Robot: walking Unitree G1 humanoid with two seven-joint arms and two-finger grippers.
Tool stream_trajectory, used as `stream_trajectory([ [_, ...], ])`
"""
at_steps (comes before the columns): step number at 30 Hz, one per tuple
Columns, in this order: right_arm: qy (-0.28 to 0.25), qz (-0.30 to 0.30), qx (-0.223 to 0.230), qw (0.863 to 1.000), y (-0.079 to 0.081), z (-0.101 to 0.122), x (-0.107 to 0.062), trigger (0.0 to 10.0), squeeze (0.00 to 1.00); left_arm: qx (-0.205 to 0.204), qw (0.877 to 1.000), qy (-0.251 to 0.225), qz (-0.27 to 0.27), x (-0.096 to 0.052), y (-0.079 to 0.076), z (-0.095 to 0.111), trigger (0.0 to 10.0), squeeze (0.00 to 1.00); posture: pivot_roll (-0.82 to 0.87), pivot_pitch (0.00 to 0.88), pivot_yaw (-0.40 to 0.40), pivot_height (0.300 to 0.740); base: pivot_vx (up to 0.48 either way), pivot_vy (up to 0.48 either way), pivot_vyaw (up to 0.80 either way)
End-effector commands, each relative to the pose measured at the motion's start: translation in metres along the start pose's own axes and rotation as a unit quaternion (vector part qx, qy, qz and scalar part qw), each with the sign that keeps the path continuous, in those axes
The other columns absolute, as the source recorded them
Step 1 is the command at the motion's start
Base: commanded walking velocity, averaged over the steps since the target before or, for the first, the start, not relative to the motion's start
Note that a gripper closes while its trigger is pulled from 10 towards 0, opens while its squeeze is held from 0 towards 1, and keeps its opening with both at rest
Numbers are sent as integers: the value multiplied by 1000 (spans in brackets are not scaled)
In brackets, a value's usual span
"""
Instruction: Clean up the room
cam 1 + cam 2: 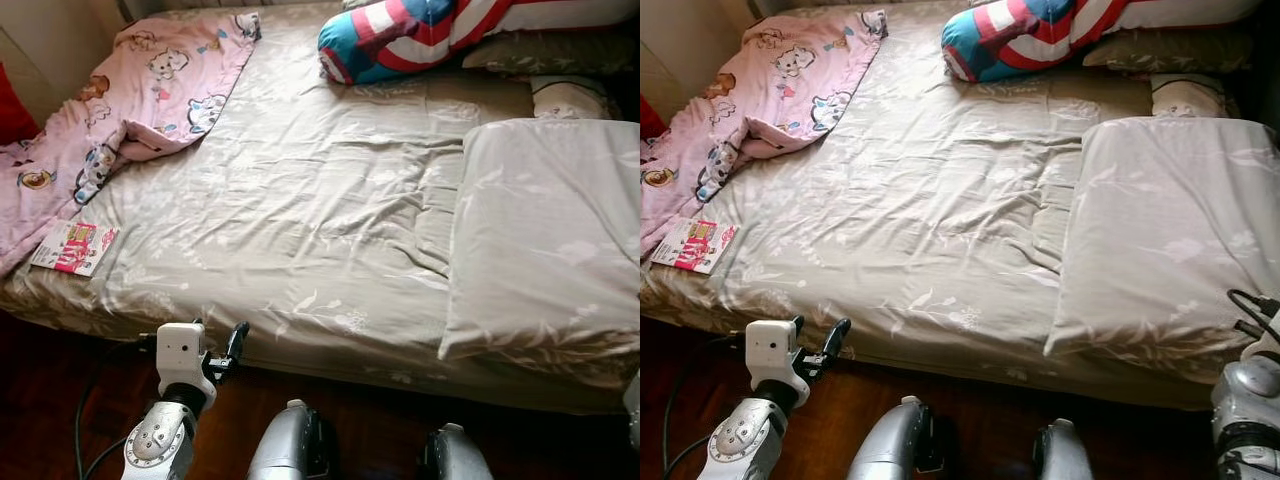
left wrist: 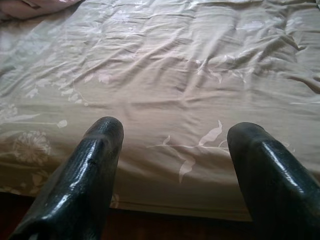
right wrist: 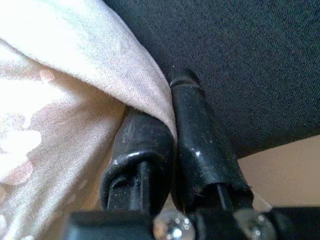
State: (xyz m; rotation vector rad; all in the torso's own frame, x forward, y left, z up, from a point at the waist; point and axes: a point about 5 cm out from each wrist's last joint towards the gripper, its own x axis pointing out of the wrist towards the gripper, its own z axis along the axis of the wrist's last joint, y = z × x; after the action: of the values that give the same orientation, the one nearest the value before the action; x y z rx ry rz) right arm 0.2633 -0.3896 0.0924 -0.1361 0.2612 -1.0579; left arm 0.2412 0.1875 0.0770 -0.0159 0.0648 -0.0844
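Note:
A beige floral sheet [image 1: 300, 200] covers the bed. A crumpled pink cartoon blanket [image 1: 130, 90] lies over the far left corner. Near the left front edge rests a pink and white booklet [image 1: 74, 247]. A folded beige duvet [image 1: 545, 240] lies on the right side. My left gripper [image 2: 175, 150] hovers open at the bed's front edge, with nothing between its fingers [image 2: 95, 165]. My right gripper [image 3: 167, 100] is shut on a fold of beige duvet cloth [image 3: 75, 100] by the duvet's front right corner; the right arm [image 1: 1245, 400] rises beside it.
A red, white and blue striped cushion [image 1: 400, 35] and a beige pillow [image 1: 545, 50] lie at the head of the bed. Dark wooden floor [image 1: 370, 420] runs along the front edge, with black cables [image 1: 85, 430] at the left. A red object [image 1: 12, 110] stands at the far left.

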Motion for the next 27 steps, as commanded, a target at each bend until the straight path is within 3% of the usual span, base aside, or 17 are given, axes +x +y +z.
stream_trajectory([
  [1, -25, -62, 0, 998, -25, 14, 10, 0, 0, 3, 1000, 18, 9, -7, 7, -9, 10000, 0, -5, 196, 120, 665, 0, 0, 0],
  [3, -22, -66, -5, 998, -27, 13, 11, 0, 0, 2, 1000, 19, 8, -8, 6, -9, 10000, 0, -6, 199, 121, 665, 0, 0, 0],
  [5, -16, -66, -8, 998, -29, 10, 11, 10000, 0, 2, 1000, 20, 7, -9, 6, -10, 10000, 0, -6, 201, 121, 665, 0, 0, 0],
  [10, -30, -66, -19, 997, -28, 8, 9, 10000, 0, 1, 1000, 23, 5, -9, 6, -11, 10000, 0, -6, 201, 121, 665, 0, 0, 0],
  [11, -33, -64, -19, 997, -27, 8, 9, 10000, 1000, 0, 1000, 23, 5, -9, 6, -11, 10000, 0, 0, 206, 124, 665, 0, 0, 0],
  [13, -50, -49, -22, 997, -22, 12, 7, 10000, 1000, 0, 1000, 24, 5, -10, 6, -11, 10000, 0, 0, 206, 124, 665, 0, 0, 0],
  [14, -60, -42, -25, 997, -20, 14, 7, 10000, 0, 0, 1000, 25, 4, -10, 7, -12, 10000, 0, 0, 207, 124, 665, 0, 0, 0],
  [19, -113, -26, -34, 993, -10, 30, 4, 10000, 0, -4, 1000, 25, 3, -9, 6, -12, 10000, 0, 0, 203, 124, 665, 0, 0, 0],
  [22, -119, 1, -16, 993, -2, 31, 1, 10000, 0, -5, 1000, 27, 2, -9, 6, -13, 10000, 0, -5, 201, 123, 665, 0, 0, 0],
  [24, -120, 104, 26, 987, 28, 31, -11, 10000, 0, -7, 1000, 30, 1, -8, 6, -15, 10000, 0, -12, 198, 121, 665, 0, 0, 0],
  [25, -120, 119, 31, 985, 32, 31, -13, 10000, 0, -7, 1000, 30, 1, -8, 6, -16, 10000, 0, -12, 198, 121, 665, 0, 0, 0],
  [27, -114, 220, 63, 967, 61, 23, -32, 10000, 0, -14, 999, 35, 4, -6, 6, -19, 10000, 0, -18, 191, 120, 665, 0, 0, 0],
])
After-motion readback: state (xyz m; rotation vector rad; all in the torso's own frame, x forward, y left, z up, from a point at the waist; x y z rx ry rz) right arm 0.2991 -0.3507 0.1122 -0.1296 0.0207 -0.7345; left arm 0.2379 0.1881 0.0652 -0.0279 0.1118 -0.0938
